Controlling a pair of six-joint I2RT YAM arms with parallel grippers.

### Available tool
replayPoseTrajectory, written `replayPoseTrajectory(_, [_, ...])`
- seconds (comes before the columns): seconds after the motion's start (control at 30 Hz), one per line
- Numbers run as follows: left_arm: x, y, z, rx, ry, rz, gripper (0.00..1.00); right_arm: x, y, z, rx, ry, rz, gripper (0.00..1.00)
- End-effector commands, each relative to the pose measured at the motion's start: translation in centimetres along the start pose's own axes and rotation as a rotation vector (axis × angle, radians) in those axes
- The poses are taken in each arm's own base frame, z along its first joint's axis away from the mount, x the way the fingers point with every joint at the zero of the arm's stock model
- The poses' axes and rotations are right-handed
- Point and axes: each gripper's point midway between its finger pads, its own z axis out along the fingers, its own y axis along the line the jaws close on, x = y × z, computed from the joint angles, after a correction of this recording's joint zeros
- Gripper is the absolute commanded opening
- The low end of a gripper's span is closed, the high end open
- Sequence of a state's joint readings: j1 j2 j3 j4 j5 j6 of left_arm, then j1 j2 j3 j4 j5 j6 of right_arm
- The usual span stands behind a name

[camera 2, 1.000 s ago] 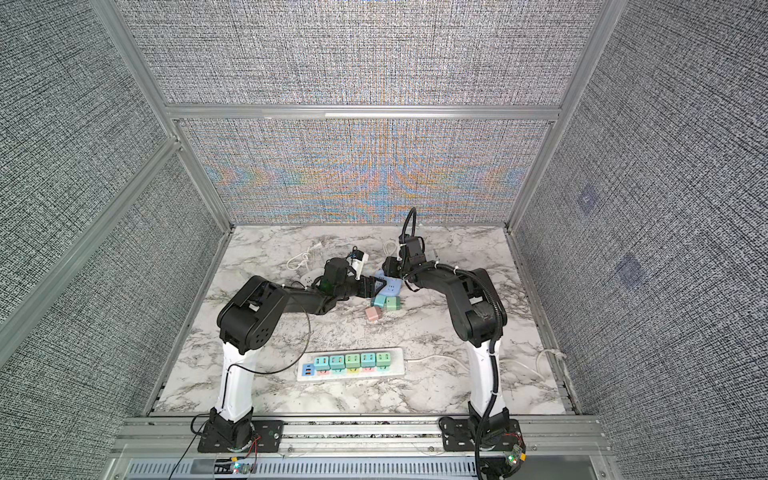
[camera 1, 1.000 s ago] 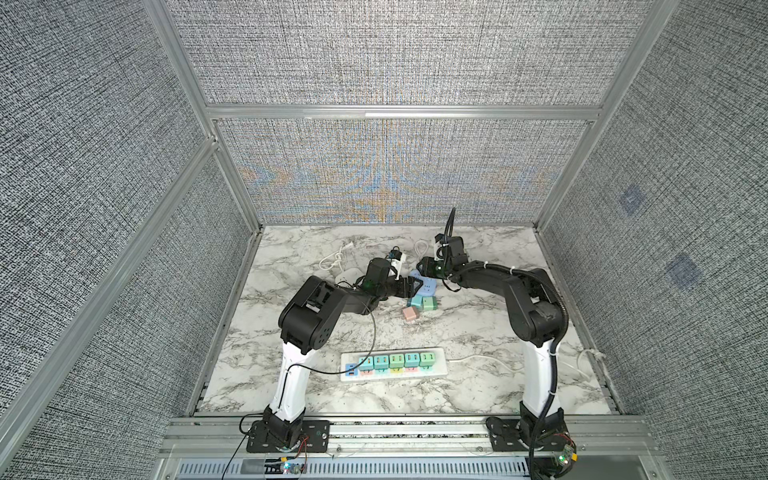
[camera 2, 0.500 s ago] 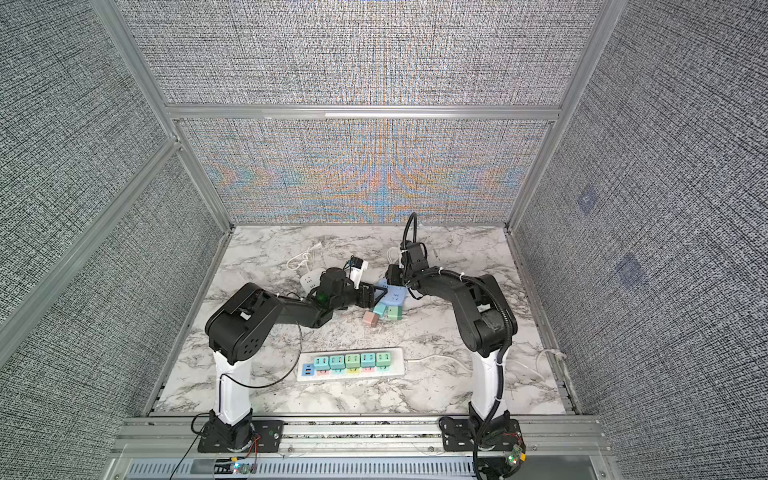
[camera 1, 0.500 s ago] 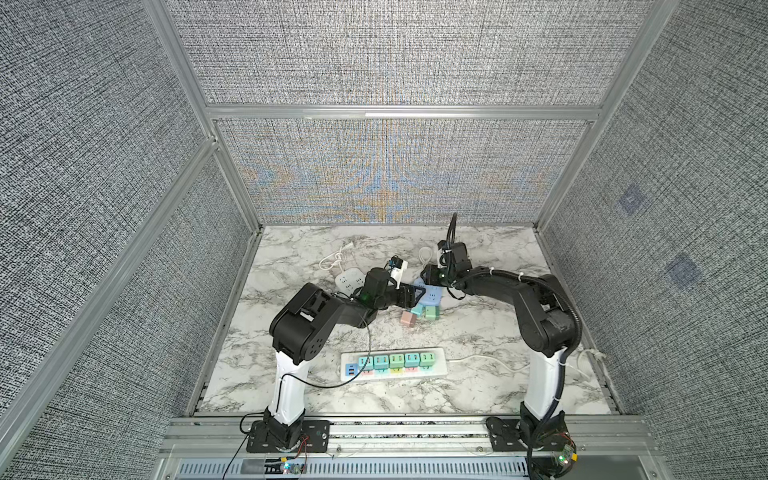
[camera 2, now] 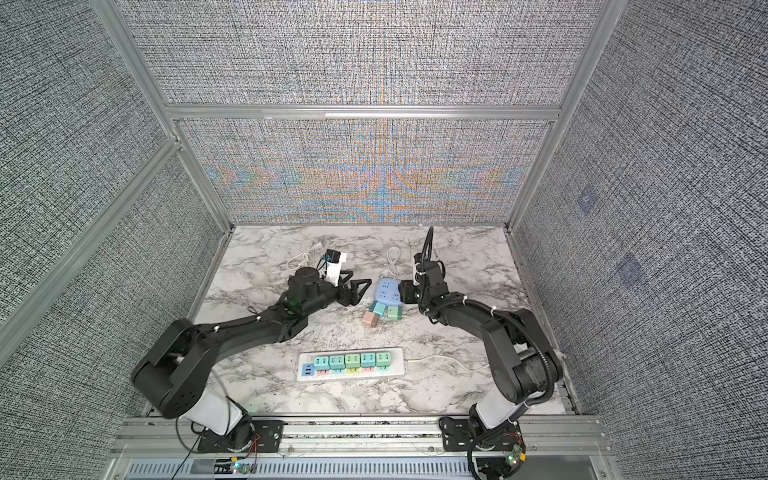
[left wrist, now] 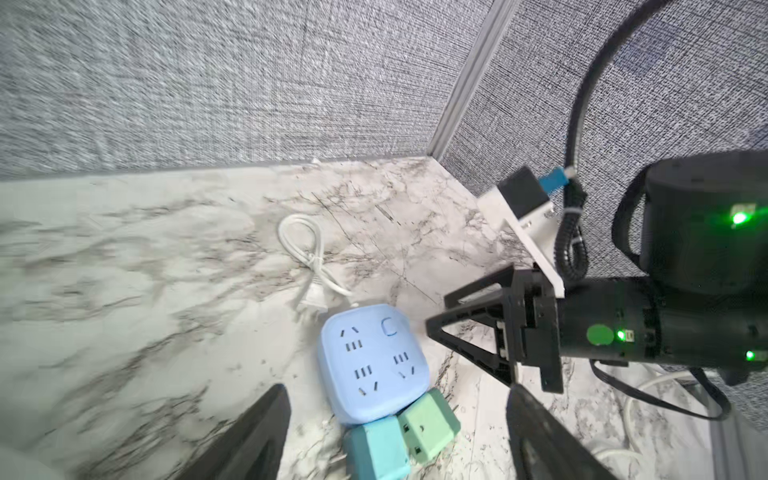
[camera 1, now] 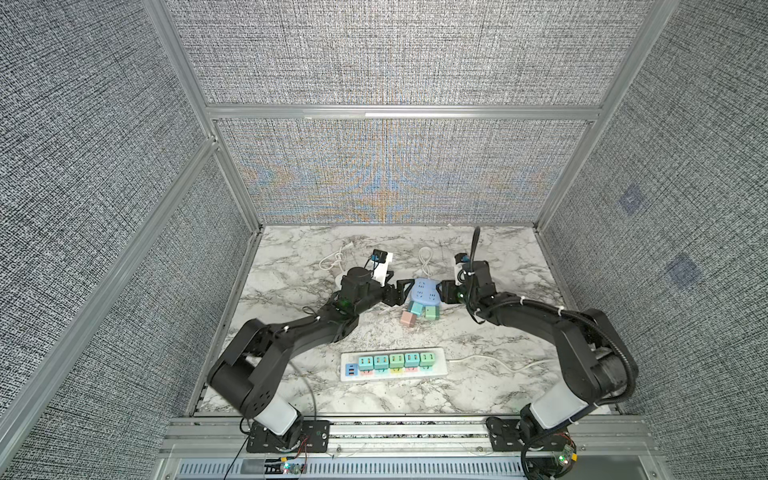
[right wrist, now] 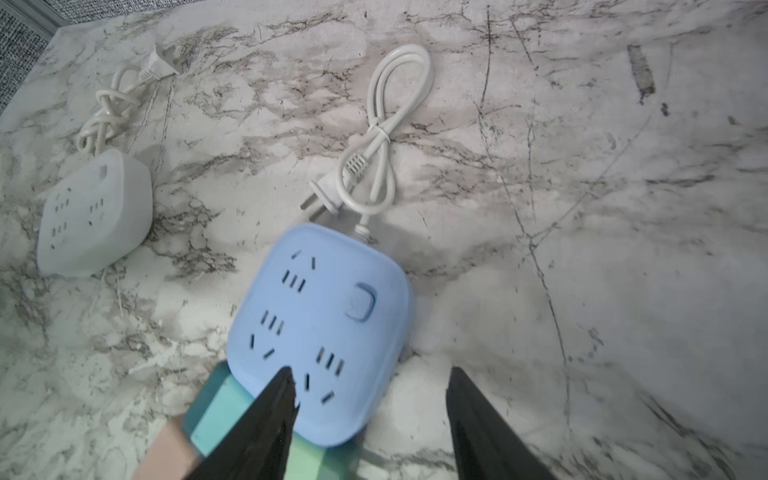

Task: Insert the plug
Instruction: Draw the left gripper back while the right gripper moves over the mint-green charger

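A light blue socket block (camera 1: 424, 292) (camera 2: 388, 293) (left wrist: 374, 361) (right wrist: 320, 320) lies flat at mid-table, its white cord and plug (right wrist: 320, 199) coiled behind it. Three cube plugs lie against its near side: teal (camera 1: 415, 308) (left wrist: 378, 449), green (camera 1: 432, 312) (left wrist: 428, 424) and pink (camera 1: 408, 330) (camera 2: 369, 330). My left gripper (camera 1: 401, 289) (camera 2: 357, 289) (left wrist: 397, 388) is open just left of the block. My right gripper (camera 1: 444, 291) (camera 2: 405, 291) (right wrist: 370, 370) is open at its right, one finger over the block's top and the other over bare table.
A white power strip (camera 1: 438, 365) (camera 2: 397, 365) with several coloured plugs in it lies near the front edge, cord trailing right. A white socket block (right wrist: 91, 212) with its cord sits at the back left, mostly behind my left arm. Walls enclose three sides.
Both grippers have opened wider. The left arm's elbow has swung toward the front left, and the right wrist has come lower beside the blue block.
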State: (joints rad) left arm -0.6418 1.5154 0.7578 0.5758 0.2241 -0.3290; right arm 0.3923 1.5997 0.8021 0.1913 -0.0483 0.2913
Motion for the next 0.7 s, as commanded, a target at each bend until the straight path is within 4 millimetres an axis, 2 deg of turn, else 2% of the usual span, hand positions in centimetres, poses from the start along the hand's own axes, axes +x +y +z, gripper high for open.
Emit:
replayPoseTrajectory(0.0, [0.7,2.6,-3.4,-0.185,0.029,0.1,0.84,-0.5,1.1,-1.4,-0.071,-0.118,-0.082,0.61])
replayPoseTrajectory(0.17, [2.1,8.1,-11.2,-0.566,-0.033,0.042,0.87,1.6,2.4,-2.8,-0.144,-0.176,-0.132,0.62])
replayPoseTrajectory(0.27, [3.5,10.5,-15.4,-0.725,-0.102,0.067,0.96,2.7,3.0,-3.0,-0.192,-0.195,-0.146,0.63])
replayPoseTrajectory(0.33, [4.7,11.2,-17.3,-0.765,-0.126,0.067,0.99,3.5,3.4,-2.9,-0.218,-0.192,-0.153,0.63])
replayPoseTrajectory(0.4, [5.5,11.1,-18.3,-0.753,-0.162,0.076,1.0,4.2,3.5,-2.6,-0.224,-0.175,-0.158,0.63])
replayPoseTrajectory(0.5, [5.2,10.9,-20.2,-0.747,-0.257,0.075,1.0,5.1,3.5,-2.2,-0.225,-0.152,-0.162,0.63])
replayPoseTrajectory(0.6, [5.1,11.8,-22.8,-0.826,-0.365,0.04,1.0,5.8,3.6,-1.9,-0.231,-0.131,-0.162,0.64])
replayPoseTrajectory(0.67, [5.2,12.0,-23.8,-0.839,-0.401,0.012,1.0,6.1,3.6,-1.7,-0.232,-0.12,-0.163,0.64])
